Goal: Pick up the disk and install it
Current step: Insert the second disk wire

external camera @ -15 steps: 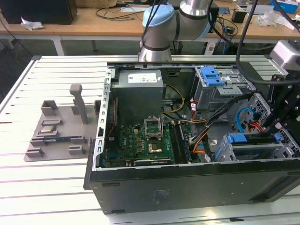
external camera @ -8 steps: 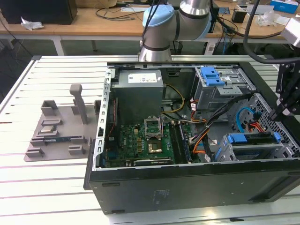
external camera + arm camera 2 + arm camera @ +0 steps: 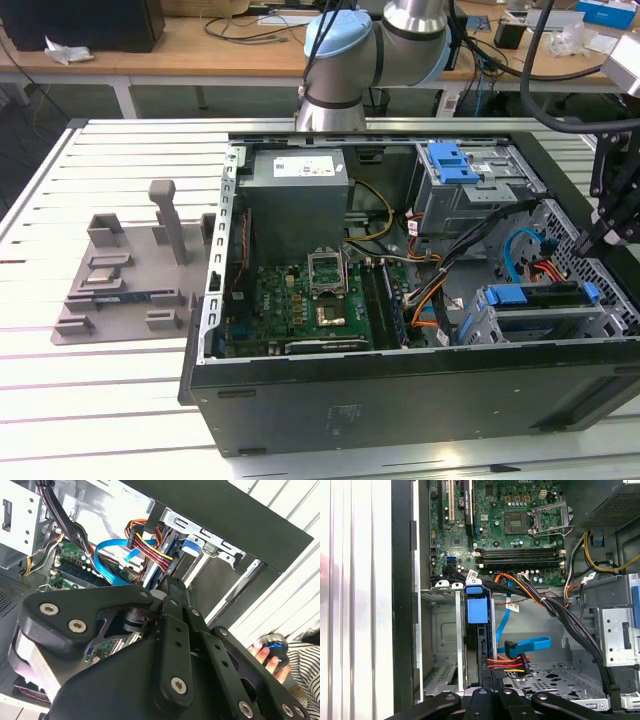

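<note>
The gripper [image 3: 607,240] hangs over the computer case [image 3: 400,400] at the exterior view's right; whether its fingers are apart or together cannot be told. Just beneath it, the disk [image 3: 535,300] sits in its bay, cables [image 3: 507,662] plugged in.

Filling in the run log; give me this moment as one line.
tool: over drive cage | disk: sitting in cage, blue rails on | case: open
</note>
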Controlling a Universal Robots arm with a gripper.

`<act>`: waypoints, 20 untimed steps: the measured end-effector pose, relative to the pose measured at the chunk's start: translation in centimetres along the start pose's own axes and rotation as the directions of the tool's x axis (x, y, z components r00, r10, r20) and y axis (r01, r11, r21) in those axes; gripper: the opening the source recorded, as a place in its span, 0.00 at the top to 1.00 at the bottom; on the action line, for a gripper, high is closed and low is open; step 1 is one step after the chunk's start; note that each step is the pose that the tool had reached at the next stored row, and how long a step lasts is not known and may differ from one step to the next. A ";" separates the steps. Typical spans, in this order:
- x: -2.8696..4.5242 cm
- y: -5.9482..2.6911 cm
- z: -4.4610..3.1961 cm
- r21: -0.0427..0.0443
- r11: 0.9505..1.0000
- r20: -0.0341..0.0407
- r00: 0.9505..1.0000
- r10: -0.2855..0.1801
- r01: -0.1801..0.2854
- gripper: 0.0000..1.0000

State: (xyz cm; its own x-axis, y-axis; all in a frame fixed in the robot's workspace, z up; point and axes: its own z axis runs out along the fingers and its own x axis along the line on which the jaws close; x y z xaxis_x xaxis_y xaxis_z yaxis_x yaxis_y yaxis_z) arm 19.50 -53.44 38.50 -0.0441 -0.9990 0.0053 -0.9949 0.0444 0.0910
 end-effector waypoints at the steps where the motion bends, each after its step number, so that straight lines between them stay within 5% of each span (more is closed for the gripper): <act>1: 0.00 0.00 -0.01 0.000 1.000 0.000 1.000 0.000 0.000 0.89; 4: 0.00 0.01 -0.02 0.000 1.000 0.000 1.000 0.000 0.000 0.64; 12: -1.28 1.91 0.83 0.000 1.000 0.005 1.000 -0.028 0.028 0.64; 15: -1.59 1.91 1.58 0.000 0.999 0.004 0.999 -0.040 0.040 0.64; 20: -1.59 1.90 1.62 0.000 0.999 0.004 0.999 -0.040 0.040 0.64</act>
State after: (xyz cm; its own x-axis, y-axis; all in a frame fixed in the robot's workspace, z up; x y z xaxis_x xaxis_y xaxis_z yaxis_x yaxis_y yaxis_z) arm 17.53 -51.77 37.05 -0.0044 -1.0000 -0.0024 -0.9958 0.0042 0.0912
